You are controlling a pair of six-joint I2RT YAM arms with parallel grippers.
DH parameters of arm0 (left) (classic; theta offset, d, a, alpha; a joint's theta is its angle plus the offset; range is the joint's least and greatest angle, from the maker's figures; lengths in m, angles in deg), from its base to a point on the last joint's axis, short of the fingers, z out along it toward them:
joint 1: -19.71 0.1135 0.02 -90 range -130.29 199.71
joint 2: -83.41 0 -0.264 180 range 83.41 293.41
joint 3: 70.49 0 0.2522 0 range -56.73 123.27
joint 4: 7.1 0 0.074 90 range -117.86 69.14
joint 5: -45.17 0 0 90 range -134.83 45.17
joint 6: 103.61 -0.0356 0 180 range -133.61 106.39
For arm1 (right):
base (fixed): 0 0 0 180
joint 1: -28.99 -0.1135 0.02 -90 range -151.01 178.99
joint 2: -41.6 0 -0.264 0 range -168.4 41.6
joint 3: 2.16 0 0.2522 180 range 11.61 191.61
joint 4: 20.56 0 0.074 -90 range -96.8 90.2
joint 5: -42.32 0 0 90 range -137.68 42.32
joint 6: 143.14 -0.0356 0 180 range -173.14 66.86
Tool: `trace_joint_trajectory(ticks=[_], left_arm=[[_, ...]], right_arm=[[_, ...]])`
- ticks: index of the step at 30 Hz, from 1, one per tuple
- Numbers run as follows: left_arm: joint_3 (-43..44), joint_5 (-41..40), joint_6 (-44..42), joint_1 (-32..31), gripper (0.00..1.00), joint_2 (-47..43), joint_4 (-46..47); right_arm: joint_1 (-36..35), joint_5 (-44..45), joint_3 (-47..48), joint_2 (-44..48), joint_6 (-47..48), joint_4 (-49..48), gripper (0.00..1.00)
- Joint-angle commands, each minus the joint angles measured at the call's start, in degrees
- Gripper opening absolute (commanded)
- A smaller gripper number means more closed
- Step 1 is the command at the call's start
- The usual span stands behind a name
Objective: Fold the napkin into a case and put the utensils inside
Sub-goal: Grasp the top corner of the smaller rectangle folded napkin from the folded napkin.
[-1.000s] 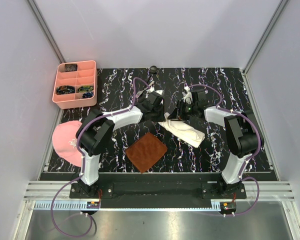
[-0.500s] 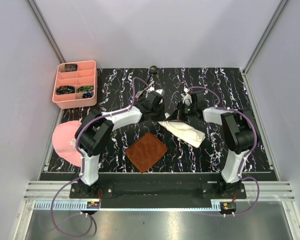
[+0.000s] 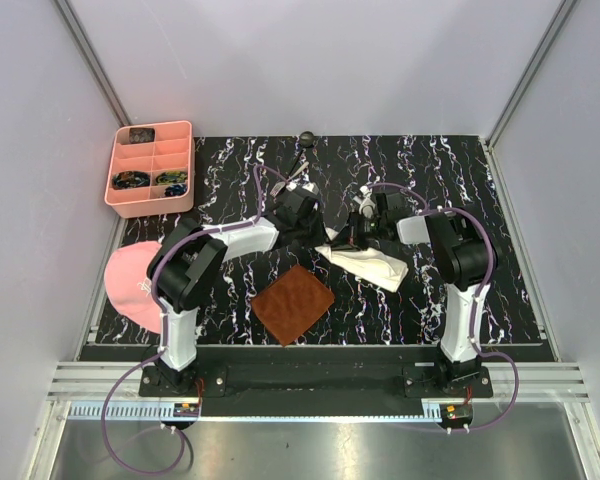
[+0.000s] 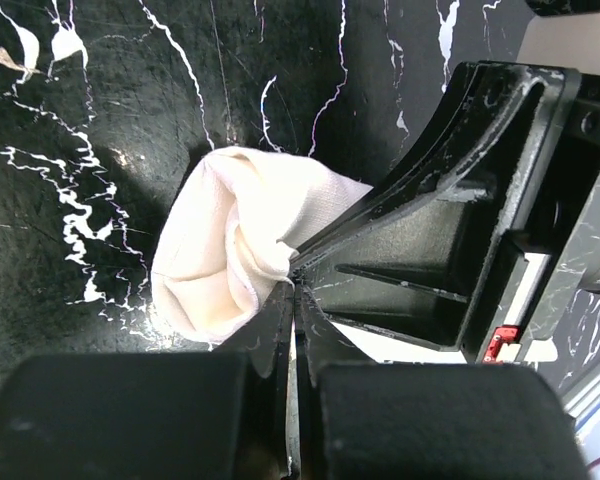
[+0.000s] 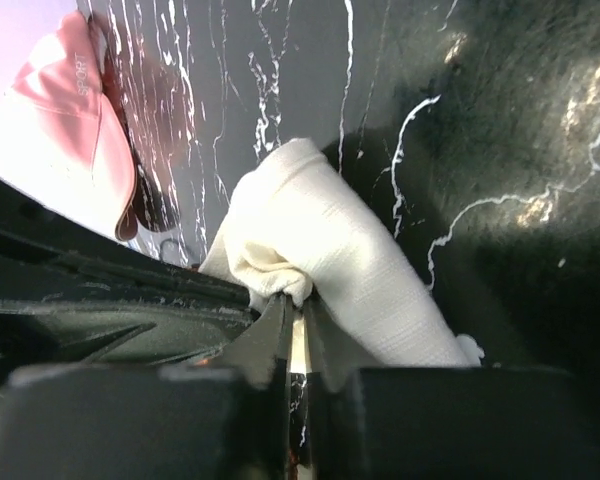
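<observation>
The cream-white napkin [image 3: 368,264] lies as a bunched, rolled strip on the black marbled table [image 3: 460,180], and it shows no case shape. My left gripper [image 3: 318,238] is shut on the strip's left end, and in the left wrist view the cloth [image 4: 225,250] bulges out beside the closed tips of that gripper [image 4: 293,283]. Right beside it, my right gripper [image 3: 346,238] pinches the same end. In the right wrist view its jaws [image 5: 296,300] are shut on a fold of the napkin [image 5: 325,235]. Of the utensils, a dark spoon [image 3: 304,142] lies at the table's far edge.
A brown textured mat [image 3: 293,303] lies in front of the napkin. A pink compartment tray [image 3: 150,168] stands at the back left. A pink cap [image 3: 130,282] lies at the left edge and also shows in the right wrist view [image 5: 65,130].
My right gripper has moved left to the napkin's end and shut on it. The left gripper has shifted slightly, staying shut on the cloth.
</observation>
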Motion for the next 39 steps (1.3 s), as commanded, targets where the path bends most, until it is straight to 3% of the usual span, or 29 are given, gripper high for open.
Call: trace_joint_trajectory(ticks=[1,2,4,17,20,22,23,28,34,35,39], left_arm=[[0.5,0.0,1.5,-0.2,0.0,-2.8,4.5],[1.1,0.0,1.3,0.0,0.0,-2.8,2.9],[1.2,-0.4,0.4,0.0,0.0,-2.8,2.6],[-0.1,0.3,0.0,0.1,0.0,-3.5,2.6],[-0.1,0.4,-0.2,0.1,0.0,-3.7,3.1],[-0.3,0.9,-0.6,0.1,0.0,-3.8,4.1],[-0.3,1.4,-0.8,0.1,0.0,-3.9,4.1],[-0.8,1.7,-1.6,0.1,0.0,-6.2,9.8],[1.1,6.2,3.4,0.4,0.0,-0.6,7.2],[0.6,6.2,3.9,0.6,0.0,0.1,7.0],[-1.3,4.6,4.0,2.0,0.0,-0.4,5.7]], right_arm=[[1.0,0.0,-2.0,5.0,1.5,1.7,0.21],[1.7,-0.1,-3.0,6.9,1.1,1.5,0.31],[1.9,0.3,-3.1,8.3,1.5,2.5,0.35],[3.9,-0.3,-0.1,7.8,3.5,6.2,0.4],[3.8,-1.2,0.2,6.7,3.0,5.4,0.28],[3.3,-1.6,0.2,6.0,2.5,4.7,0.03],[3.1,-1.9,0.2,6.0,2.5,4.7,0.0],[0.3,-2.5,-0.9,4.3,1.2,3.7,0.0],[-3.1,-4.3,3.4,-2.5,-1.3,0.0,0.0],[-2.9,-4.0,3.5,-2.1,-1.2,0.3,0.0],[-0.6,-3.0,-0.6,2.6,-1.1,0.5,0.23]])
